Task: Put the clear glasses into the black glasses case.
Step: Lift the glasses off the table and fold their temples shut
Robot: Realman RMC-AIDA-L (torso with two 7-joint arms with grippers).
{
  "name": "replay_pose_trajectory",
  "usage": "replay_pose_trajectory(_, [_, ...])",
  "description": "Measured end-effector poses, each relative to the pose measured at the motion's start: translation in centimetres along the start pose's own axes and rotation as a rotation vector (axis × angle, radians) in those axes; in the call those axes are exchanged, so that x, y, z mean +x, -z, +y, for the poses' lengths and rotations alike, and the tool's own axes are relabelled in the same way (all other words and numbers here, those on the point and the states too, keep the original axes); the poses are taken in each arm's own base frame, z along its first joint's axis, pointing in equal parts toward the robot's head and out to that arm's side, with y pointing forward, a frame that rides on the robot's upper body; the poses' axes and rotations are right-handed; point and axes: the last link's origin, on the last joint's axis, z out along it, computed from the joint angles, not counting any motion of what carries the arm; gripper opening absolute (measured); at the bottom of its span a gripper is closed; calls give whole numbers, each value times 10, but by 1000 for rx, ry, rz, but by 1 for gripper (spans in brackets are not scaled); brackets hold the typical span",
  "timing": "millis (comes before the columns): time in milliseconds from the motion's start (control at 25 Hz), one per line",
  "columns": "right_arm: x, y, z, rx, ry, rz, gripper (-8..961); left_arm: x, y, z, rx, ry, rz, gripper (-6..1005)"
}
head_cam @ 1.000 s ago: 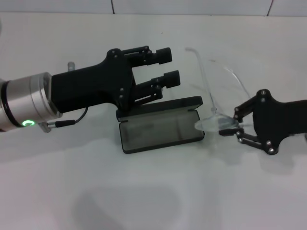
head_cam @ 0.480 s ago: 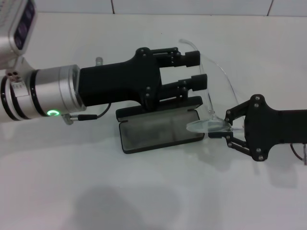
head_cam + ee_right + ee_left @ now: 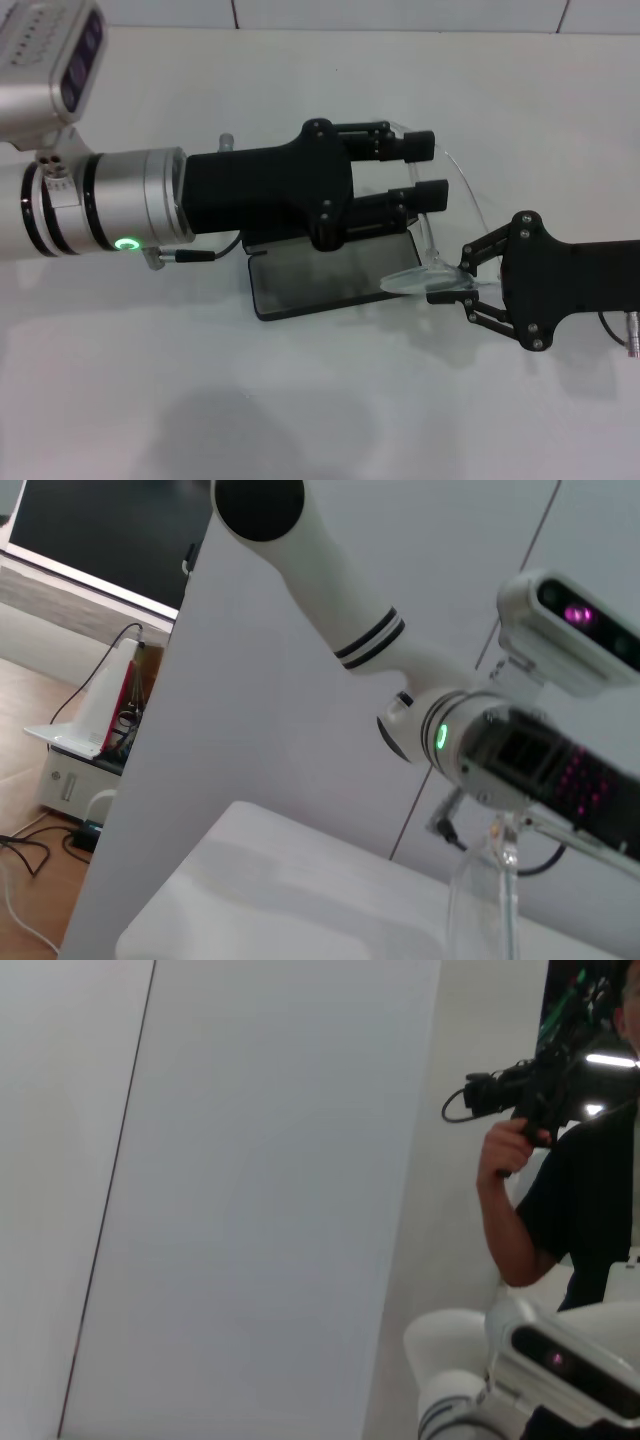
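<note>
Item count: one pair of clear glasses (image 3: 440, 235), pinched between the fingers of the right gripper (image 3: 462, 280). One black glasses case (image 3: 320, 283), lying open beneath the spread fingers of the left gripper (image 3: 425, 170). Two grippers total. One white table (image 3: 300, 400). One person holding one camera (image 3: 520, 1090).

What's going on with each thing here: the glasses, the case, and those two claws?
clear glasses: unfolded, held at the front, lens end over the case's right edge.
black glasses case: open, lying on the table.
left gripper: open, over the case.
right gripper: shut on the glasses.
</note>
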Motion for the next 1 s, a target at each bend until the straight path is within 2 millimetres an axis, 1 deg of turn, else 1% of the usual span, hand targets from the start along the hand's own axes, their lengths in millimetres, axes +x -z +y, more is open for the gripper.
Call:
replay_pose_trajectory(320, [-9, 2, 1, -3, 58, -53, 113, -10, -6, 0, -17, 95, -48, 504])
replay_pose_trajectory(600, [-11, 3, 6, -15, 80, -76, 113, -13, -11, 0, -43, 146, -98, 504])
replay_pose_trajectory(800, [-13, 16, 20, -9, 133, -105, 113, -13, -5, 0, -28, 155, -88, 504])
replay_pose_trajectory(920, [-25, 26, 34, -29, 214, -201, 113, -15, -3, -1, -18, 160, -103, 503])
replay_pose_trajectory(1000, [-32, 28, 40, -45, 245, -256, 114, -17, -4, -2, -10, 162, -118, 503])
